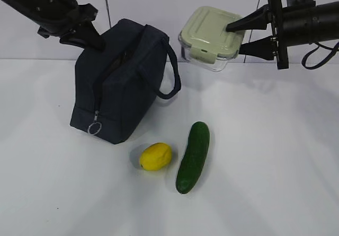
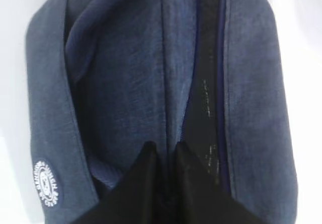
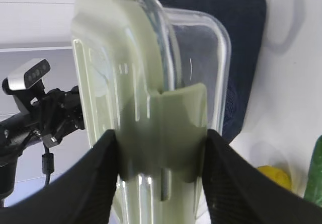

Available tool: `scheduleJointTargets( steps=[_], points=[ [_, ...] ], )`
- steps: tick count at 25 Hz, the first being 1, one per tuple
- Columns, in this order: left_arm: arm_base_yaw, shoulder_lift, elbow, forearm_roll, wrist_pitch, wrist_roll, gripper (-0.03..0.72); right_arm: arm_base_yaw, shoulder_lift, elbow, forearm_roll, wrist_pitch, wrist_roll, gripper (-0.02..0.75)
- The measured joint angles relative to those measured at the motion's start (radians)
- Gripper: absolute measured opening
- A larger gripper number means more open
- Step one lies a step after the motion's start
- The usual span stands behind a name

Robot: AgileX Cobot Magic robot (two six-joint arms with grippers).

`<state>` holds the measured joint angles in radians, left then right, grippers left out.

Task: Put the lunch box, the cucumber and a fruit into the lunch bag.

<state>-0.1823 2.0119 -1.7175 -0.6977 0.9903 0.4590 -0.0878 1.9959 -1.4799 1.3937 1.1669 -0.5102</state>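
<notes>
The navy lunch bag (image 1: 124,85) stands left of centre, its top zipper parted into a dark slit. My left gripper (image 1: 97,43) is at its far top edge, shut on a fold of the bag's fabric (image 2: 165,146) beside the opening. The lunch box (image 1: 207,37), clear with a sage-green lid, hangs in the air to the right of the bag, tilted. My right gripper (image 1: 234,38) is shut on its right end (image 3: 161,133). The yellow fruit (image 1: 155,156) and the dark green cucumber (image 1: 193,156) lie side by side on the table in front.
A silver ring zipper pull (image 1: 94,128) hangs at the bag's front lower corner, and a loop handle (image 1: 172,79) sticks out on the bag's right side. The white table (image 1: 275,156) runs back to a pale wall.
</notes>
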Motion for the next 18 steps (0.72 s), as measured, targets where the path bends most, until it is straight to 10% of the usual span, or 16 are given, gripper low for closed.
scheduleJointTargets(
  steps=[18],
  points=[
    [-0.068,-0.013,0.0,0.006,-0.032,-0.015,0.033,0.109,0.0,0.002,0.14,-0.004,-0.008,0.392]
  ],
)
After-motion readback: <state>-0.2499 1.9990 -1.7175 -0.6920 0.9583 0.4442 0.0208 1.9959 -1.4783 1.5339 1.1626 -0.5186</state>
